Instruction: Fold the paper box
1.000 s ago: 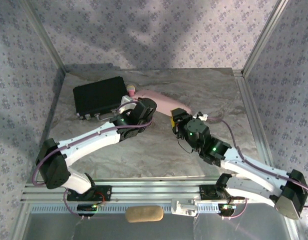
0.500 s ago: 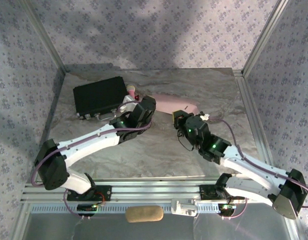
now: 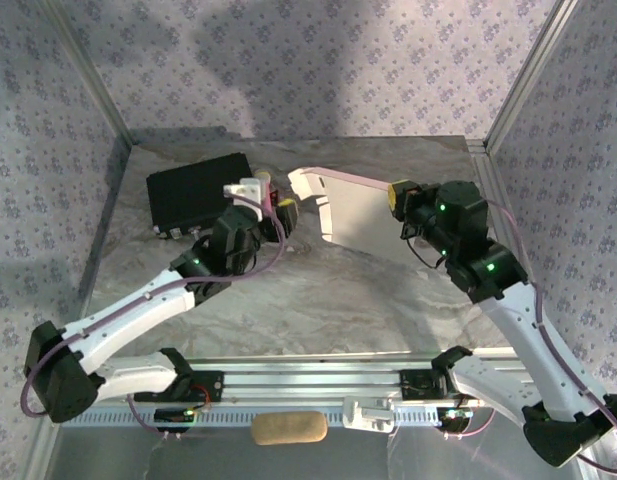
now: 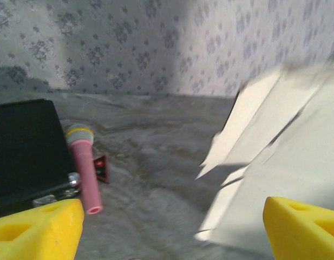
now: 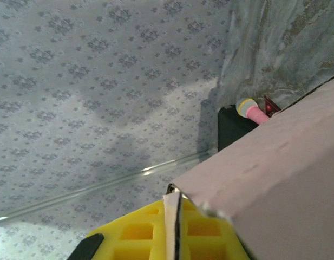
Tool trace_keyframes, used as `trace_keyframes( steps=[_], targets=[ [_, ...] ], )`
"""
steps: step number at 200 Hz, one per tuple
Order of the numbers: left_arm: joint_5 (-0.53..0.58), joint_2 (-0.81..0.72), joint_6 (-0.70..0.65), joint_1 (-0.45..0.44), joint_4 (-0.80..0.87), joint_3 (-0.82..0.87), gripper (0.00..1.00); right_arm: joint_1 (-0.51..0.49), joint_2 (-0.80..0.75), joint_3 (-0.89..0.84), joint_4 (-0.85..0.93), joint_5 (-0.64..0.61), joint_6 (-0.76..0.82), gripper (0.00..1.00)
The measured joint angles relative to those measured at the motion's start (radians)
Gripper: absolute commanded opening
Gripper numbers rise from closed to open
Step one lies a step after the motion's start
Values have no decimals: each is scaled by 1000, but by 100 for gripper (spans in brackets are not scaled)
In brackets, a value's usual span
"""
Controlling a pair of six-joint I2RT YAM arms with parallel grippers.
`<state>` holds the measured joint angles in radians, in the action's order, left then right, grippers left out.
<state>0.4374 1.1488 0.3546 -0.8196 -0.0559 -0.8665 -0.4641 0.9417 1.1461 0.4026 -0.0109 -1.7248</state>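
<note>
The paper box (image 3: 363,215) is right of the case (image 3: 193,190).

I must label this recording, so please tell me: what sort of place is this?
Probably a robot test cell in a lab, not a home: left arm and right arm bolted to a metal rail, and a table closed in by patterned walls on metal posts.

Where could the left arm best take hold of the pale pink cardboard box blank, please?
Probably the free left edge of the pale pink cardboard box blank, below its rounded flap, coming from the left. The right gripper pinches its right edge, holding it tilted off the table, so that thin edge faces the open left gripper.
</note>
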Motion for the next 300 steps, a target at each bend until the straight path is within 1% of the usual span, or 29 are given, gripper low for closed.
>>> trace_keyframes(
  steps=[24,46,66,88,106,123,137,153,167,172,175,176,190,205,210,212,215,217,219,223,233,239,256,265,286,291,300],
  targets=[
    [-113,30,-188,43,-142,112,89,31,30,29,48,79,22,0],
    [-202,68,-291,86,-244,118,88,58,43,37,69,137,32,0],
    [-243,121,-355,106,-298,82,88,76,45,38,80,172,37,0],
    [-270,180,-392,113,-344,48,86,94,53,42,82,209,40,0],
    [-291,207,-409,116,-364,37,80,111,57,42,82,235,40,0],
    [-308,227,-423,120,-369,22,68,129,59,43,82,256,40,0],
    [-320,241,-428,125,-376,6,61,143,63,44,81,272,42,0],
    [-335,252,-438,127,-385,-11,46,162,68,45,80,293,43,0],
    [-353,256,-439,129,-383,-29,28,182,72,45,80,312,43,0],
    [-363,257,-433,130,-381,-36,15,190,74,45,80,317,43,0],
    [-368,258,-441,130,-379,-41,3,195,75,45,79,322,43,0],
    [-371,258,-436,130,-378,-43,0,196,76,44,79,323,43,0],
    [-401,259,-430,130,-364,-64,0,222,81,45,78,348,43,0],
    [-407,259,-409,128,-339,-85,0,253,93,45,66,374,44,0],
    [-407,259,-391,128,-325,-93,0,265,98,46,61,388,49,8],
    [-406,259,-384,128,-317,-96,0,272,103,49,61,399,53,13],
    [-403,259,-373,127,-306,-102,0,279,108,53,61,406,57,18],
    [-400,259,-364,126,-296,-105,0,283,112,56,61,411,60,23],
    [-396,259,-351,126,-287,-109,0,286,116,60,63,420,66,25],
    [-391,259,-337,124,-264,-121,0,295,127,70,64,423,74,36],
    [-357,259,-275,122,-185,-164,0,322,160,108,82,430,113,53],
    [-338,259,-237,122,-132,-198,0,341,185,140,95,430,147,61],
    [-293,260,-131,124,27,-310,0,365,224,210,116,427,227,78],
    [-275,265,-69,124,120,-380,0,365,233,248,137,426,266,83],
    [-256,281,55,122,278,-501,0,348,240,335,188,408,351,86],
    [-253,285,81,120,314,-518,0,341,240,356,202,399,369,88],
    [-246,293,124,116,375,-545,0,326,239,383,217,387,392,88]
  ],
)
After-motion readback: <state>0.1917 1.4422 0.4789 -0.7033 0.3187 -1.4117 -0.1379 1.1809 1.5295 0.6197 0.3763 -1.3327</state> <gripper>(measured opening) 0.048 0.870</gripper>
